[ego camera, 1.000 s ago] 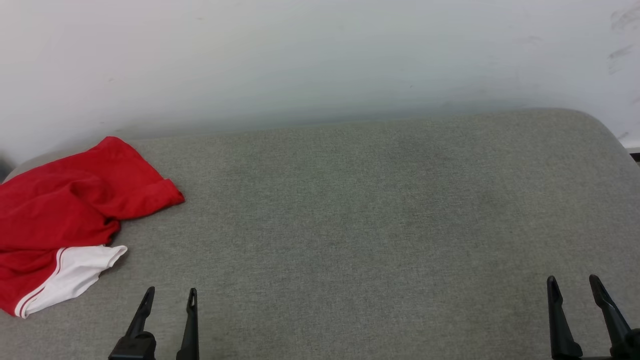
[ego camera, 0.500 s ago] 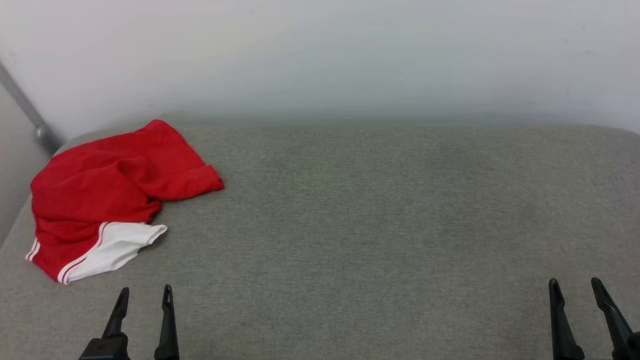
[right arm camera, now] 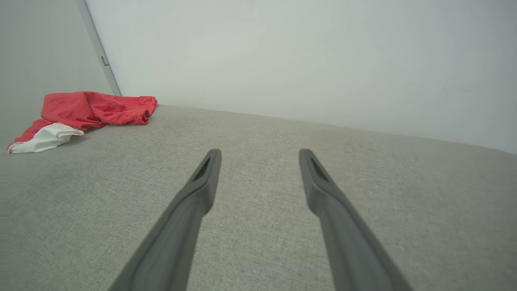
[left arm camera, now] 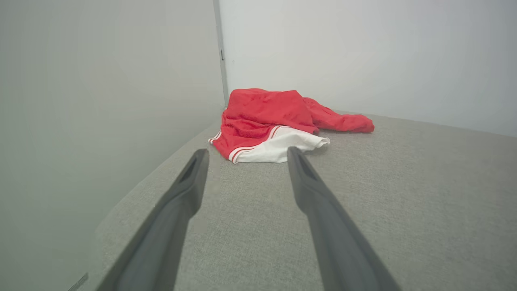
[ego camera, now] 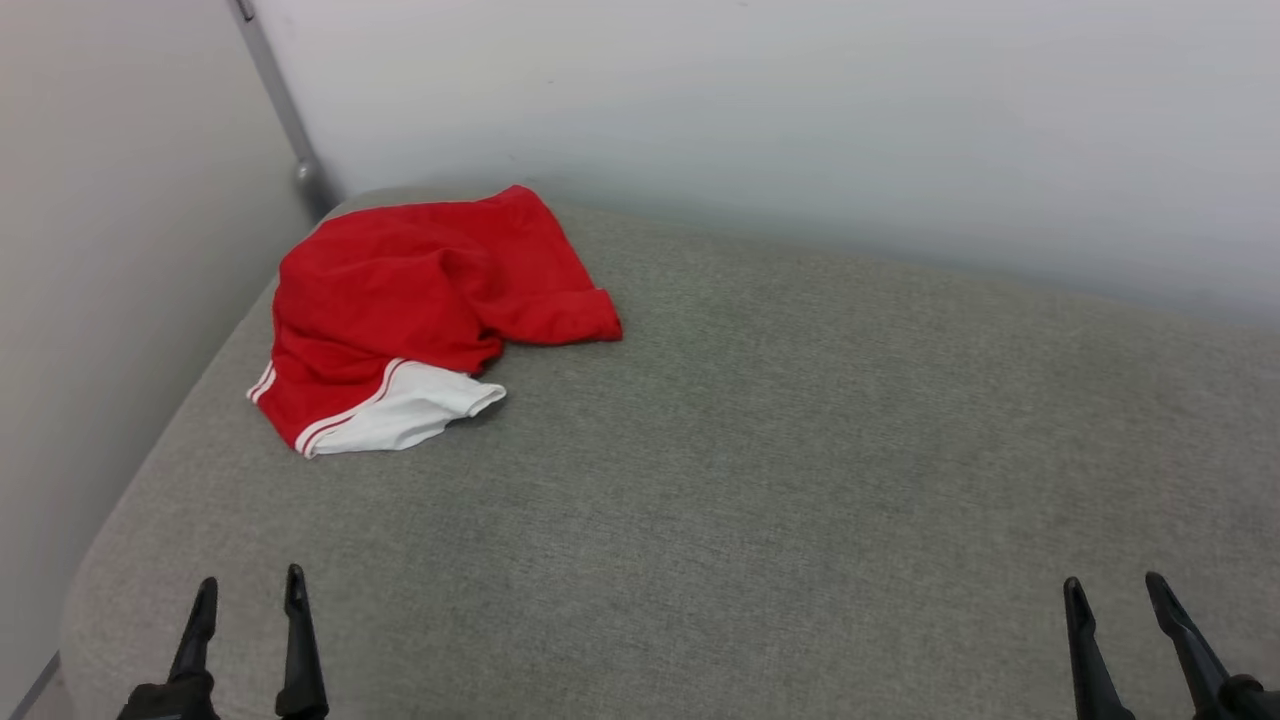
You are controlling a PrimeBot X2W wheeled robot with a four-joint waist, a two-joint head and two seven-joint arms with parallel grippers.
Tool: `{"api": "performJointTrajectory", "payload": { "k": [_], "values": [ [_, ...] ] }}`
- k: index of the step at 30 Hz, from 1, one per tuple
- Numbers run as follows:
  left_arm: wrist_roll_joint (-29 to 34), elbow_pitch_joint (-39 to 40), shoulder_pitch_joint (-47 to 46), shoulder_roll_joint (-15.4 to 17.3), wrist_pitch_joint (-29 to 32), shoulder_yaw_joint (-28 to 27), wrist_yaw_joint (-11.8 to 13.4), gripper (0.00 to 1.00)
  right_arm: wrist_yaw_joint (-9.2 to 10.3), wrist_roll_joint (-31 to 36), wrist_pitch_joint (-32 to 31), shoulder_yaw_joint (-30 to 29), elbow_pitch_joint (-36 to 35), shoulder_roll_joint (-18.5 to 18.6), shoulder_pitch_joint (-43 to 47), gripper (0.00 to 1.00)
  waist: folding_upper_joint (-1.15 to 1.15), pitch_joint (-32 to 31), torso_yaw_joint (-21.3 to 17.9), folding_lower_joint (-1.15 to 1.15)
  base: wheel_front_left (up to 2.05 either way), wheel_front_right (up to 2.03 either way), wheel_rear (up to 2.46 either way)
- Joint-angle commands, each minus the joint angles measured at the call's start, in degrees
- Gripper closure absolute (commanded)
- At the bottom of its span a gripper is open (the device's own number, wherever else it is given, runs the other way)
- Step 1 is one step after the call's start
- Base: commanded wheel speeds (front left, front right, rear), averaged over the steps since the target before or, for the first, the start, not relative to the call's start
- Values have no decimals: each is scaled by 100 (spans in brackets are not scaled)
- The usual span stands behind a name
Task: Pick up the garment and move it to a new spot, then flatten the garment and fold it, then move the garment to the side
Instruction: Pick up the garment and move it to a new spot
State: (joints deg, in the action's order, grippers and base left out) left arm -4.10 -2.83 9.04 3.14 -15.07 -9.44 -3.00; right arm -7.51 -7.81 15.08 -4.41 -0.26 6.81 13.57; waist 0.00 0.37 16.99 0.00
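The left gripper [ego camera: 250,582] and right gripper [ego camera: 1113,584] both hold their jaws spread and empty above the grey woven cushion [ego camera: 800,450]. The crumpled bright red jersey garment [ego camera: 420,290], white stripe-trimmed sleeve showing, lies at one o'clock from the left gripper, well apart.

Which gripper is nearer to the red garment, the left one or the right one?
Left. The left gripper is open, well short of the garment crumpled in the cushion's far left corner. The right gripper, also open, sits far across the grey cushion.
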Motion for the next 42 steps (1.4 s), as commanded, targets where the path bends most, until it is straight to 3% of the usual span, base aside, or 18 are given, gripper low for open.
{"api": "performJointTrajectory", "payload": {
  "k": [1, 7, 13, 22, 28, 34, 38, 42],
  "values": [
    [-59, 12, 14, -8, -14, -24, 24, 0, 4, 25, 13, 7, 1, 18, 27, 0, 0, 36, 168, 0, 0, 0, 0],
    [-180, -66, 47, -22, -14, -66, 35, 0, 4, 24, 13, 16, 34, 37, -44, 0, 0, 111, 351, 0, 0, 0, 0],
    [-367, -47, -251, -24, -14, -293, 19, 0, 4, 17, 13, 85, 25, 125, -103, 0, 0, 317, 274, 0, 0, 0, 0],
    [-481, 62, -1313, 201, -14, -1350, -277, 0, 4, 37, 13, 42, -35, 196, -441, 0, 0, 966, -521, 0, 0, 0, 0],
    [-549, -75, -2153, 838, -13, -1963, -384, 0, 4, 34, 13, -48, -46, 65, -710, 0, 0, 1503, -1297, 0, 0, 0, 0],
    [-448, -1218, -3034, 1998, 76, -2051, -425, 0, 4, 2, 13, -127, -63, -132, -950, 0, 0, 2025, -2060, 0, 0, 0, 0],
    [-457, -2344, -3836, 2808, 772, -2002, -403, 0, 4, -9, 13, -192, -48, -237, -1054, 0, 0, 2340, -2439, 0, 0, 0, 0],
    [-325, -3328, -4446, 3553, 1913, -1756, -424, 0, 4, -30, 13, -253, -49, -318, -1167, 0, 0, 2606, -2778, 0, 0, 0, 0]
  ]
}}
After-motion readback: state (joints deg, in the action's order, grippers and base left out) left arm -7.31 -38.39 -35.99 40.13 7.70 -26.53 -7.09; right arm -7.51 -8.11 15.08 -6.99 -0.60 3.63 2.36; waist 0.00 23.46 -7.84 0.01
